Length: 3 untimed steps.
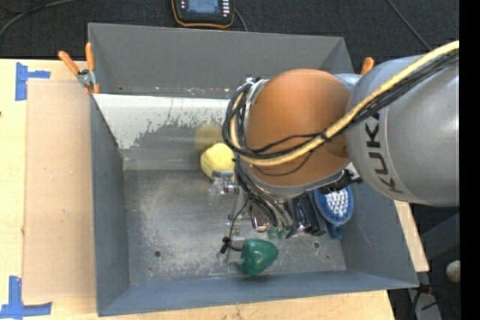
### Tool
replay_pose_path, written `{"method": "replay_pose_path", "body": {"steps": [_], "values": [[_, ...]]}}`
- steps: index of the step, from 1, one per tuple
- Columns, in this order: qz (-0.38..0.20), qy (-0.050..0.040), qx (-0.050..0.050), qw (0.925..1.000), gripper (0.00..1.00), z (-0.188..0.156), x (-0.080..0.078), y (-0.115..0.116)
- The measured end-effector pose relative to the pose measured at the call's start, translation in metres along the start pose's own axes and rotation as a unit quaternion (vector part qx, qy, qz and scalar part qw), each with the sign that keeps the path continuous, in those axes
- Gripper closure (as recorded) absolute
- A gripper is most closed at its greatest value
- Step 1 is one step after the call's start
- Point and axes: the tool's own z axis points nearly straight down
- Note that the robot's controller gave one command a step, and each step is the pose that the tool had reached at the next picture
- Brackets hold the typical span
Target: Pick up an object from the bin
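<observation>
Your claw (238,237) hangs low in the bin (150,236); you cannot tell whether it is open or closed. A green rounded lump (257,257) lies just beside its tip. A yellow ball (217,159) sits beyond it, and a blue brush (337,207) lies on the arm's side.

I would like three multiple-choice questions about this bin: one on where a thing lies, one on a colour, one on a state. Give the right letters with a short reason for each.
1. Where does the green thing lie?
A. near the front wall of the bin
B. in the back left corner
C. outside the bin

2. What colour is the ball at the foot of the back wall?
A. red
B. yellow
C. black

3. The ball and the green thing are:
A. touching
B. stacked
C. apart

Answers:
1 A, it lies just before the front wall, right of the middle.
2 B, it is plainly yellow.
3 C, one is at the back wall and the other at the front.
</observation>
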Motion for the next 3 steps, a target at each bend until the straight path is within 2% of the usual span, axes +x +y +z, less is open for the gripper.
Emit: {"method": "replay_pose_path", "body": {"steps": [1,2,3], "values": [[0.002,-0.0034,-0.001,1.0,0.0,-0.003,-0.002,-0.001],[-0.123,-0.0034,0.0,0.9924,0.0,0.095,-0.006,-0.051],[-0.211,-0.0065,0.0,0.9774,0.0,0.086,-0.011,-0.075]]}}
